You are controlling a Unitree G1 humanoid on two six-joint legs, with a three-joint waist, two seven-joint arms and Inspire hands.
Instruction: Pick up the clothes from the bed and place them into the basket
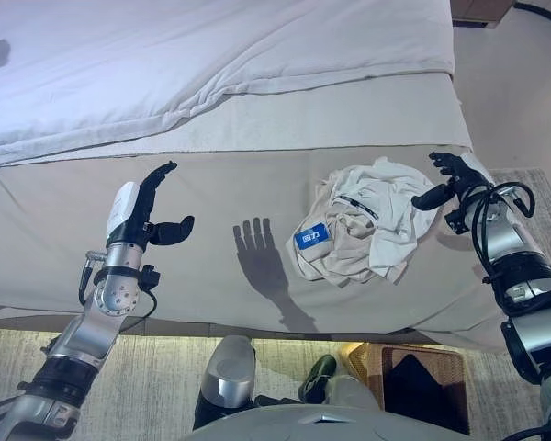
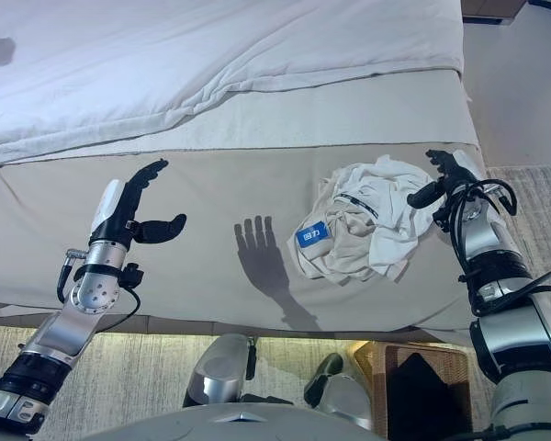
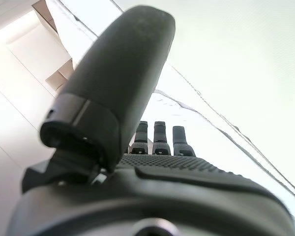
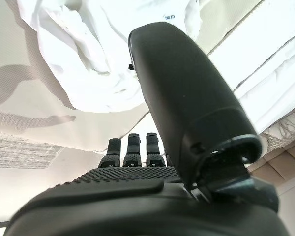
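white clothes (image 1: 367, 220), beige bed (image 1: 211, 193), white sheet (image 1: 211, 55)

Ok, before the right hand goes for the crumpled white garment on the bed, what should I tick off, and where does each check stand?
1. Right hand open and empty: ok, fingers relaxed, holding nothing.
2. Right hand close to the white garment: ok, just beside its edge; contact cannot tell.
3. Garment free of obstructions: ok, it lies alone on the bed, nothing on top of it.
4. Left hand out of the way: ok, open, raised well apart from the garment.
5. Basket located: cannot tell for sure; a woven container shows on the floor below the bed edge, partly hidden.
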